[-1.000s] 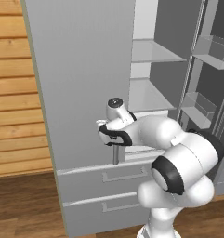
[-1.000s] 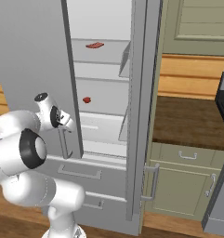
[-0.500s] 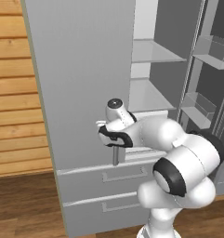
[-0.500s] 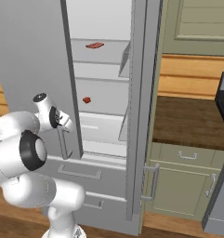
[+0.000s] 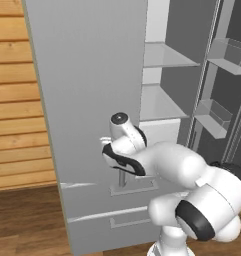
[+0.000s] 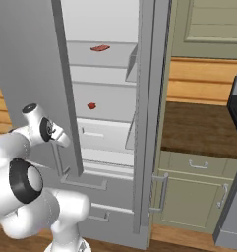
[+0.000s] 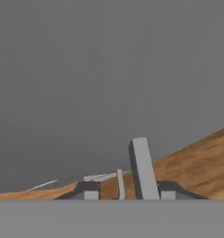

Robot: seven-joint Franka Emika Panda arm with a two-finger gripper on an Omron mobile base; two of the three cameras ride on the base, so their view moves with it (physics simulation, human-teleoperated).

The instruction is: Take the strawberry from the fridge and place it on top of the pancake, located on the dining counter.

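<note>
On middle fridge (image 6: 154, 123) shelf: strawberry (image 6: 91, 105) | claw (image 7: 126, 191) open around door handle (image 7: 142, 168), well apart

I see the tall grey fridge (image 6: 36, 74) with one door partly open, showing a white interior and clear shelves. The strawberry (image 6: 91, 105), a tiny deep red berry, lies on the middle shelf, toward the left, apart from the walls.

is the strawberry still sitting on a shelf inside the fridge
Yes, in the right base view the strawberry lies on a white shelf inside the open fridge.
</note>
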